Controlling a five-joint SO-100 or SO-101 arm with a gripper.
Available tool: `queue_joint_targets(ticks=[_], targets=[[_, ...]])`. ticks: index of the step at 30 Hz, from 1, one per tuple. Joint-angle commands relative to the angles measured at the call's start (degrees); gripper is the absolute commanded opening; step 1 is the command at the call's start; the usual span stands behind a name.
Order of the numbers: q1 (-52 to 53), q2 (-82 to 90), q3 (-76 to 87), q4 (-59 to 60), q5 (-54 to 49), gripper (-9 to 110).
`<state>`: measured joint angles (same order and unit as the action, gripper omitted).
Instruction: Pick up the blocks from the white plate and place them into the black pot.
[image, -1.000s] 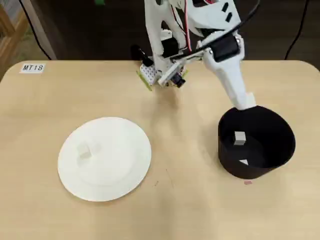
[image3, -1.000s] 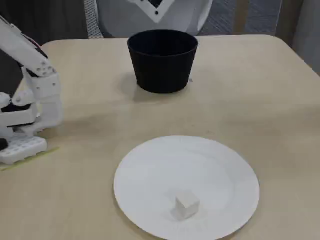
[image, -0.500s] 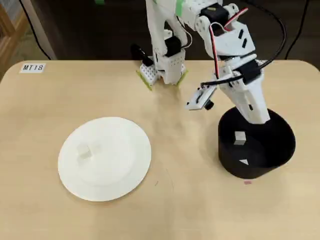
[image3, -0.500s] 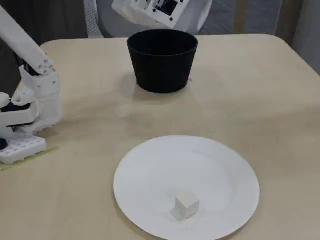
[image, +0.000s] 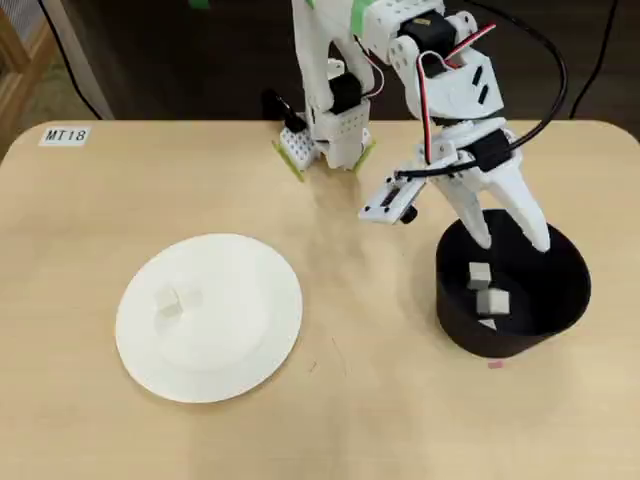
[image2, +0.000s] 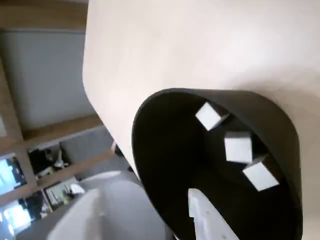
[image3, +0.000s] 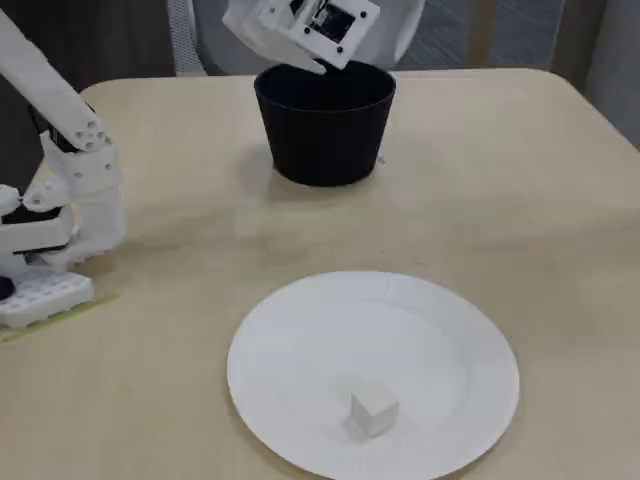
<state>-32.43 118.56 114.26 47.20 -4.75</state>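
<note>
At right of the overhead view, my gripper (image: 512, 238) hangs over the pot (image: 560, 300), jaws spread and empty, with three blocks (image2: 238, 147) lying on the pot's floor. One block (image: 168, 302) is left on the plate (image: 260, 340) at lower left. I judge the best move is to lift straight clear of the rim before swinging across, then descend with jaws wide.

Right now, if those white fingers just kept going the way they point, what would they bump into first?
Probably the inside of the black pot, near the blocks on its floor. The open gripper hangs over its mouth pointing down; exact depth is unclear.
</note>
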Motion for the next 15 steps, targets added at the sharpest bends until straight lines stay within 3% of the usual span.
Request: queue_joint_targets(ticks=[1,5,9,15], targets=[[2.9,2.6,-1.9,1.9,-0.9,-2],[11.4,2.8,-6.2,7.7,-1.2,-2],[28.6,2.9,-9.5,15.1,0.7,-2],[49.7,-2.9,-10.7,13.8,2.2,-2]])
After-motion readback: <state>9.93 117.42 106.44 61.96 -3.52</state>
